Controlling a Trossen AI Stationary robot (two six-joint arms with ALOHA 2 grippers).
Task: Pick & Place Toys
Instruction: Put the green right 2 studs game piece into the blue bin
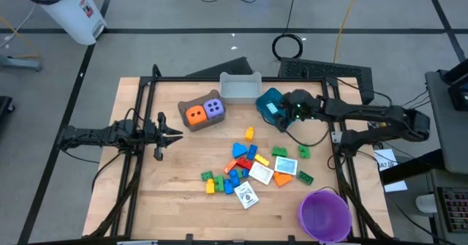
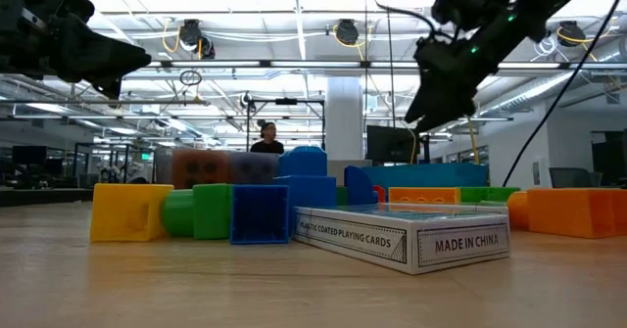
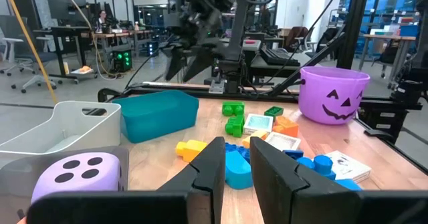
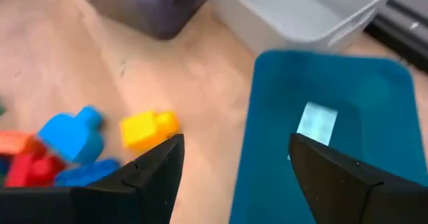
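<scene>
1. I have the right gripper (image 4: 231, 160) over the blue bin (image 1: 269, 104) at the far side of the table (image 1: 146, 201), its fingers spread apart with nothing between them.
2. Through the right wrist camera I see a small white card (image 4: 316, 122) lying on the floor of that blue bin; it is blurred, so I take it for a card rather than swear to it.
3. The grey bin (image 1: 240, 87) stands just beside the blue bin, and the brown bin (image 1: 199, 114) sits to its left in the overhead view.
4. The orange die (image 1: 194, 115) and the purple die (image 1: 213, 108) rest side by side in the brown bin.
5. The left gripper (image 1: 175, 134) waits above the left side of the table, its fingers (image 3: 212, 167) drawn nearly together on nothing.
6. The pile of bricks (image 1: 238, 168) lies mid-table: blue, red, green, yellow and orange pieces bunched together, with a yellow brick (image 1: 249, 134) slightly apart towards the bins.
7. A boxed deck of playing cards (image 1: 247, 195) lies at the near edge of the pile; two white cards (image 1: 285, 165) lie on its right side.
8. Two green bricks (image 1: 303, 152) sit apart on the right.
9. The purple bowl (image 1: 324, 214) stands at the near right corner.
</scene>
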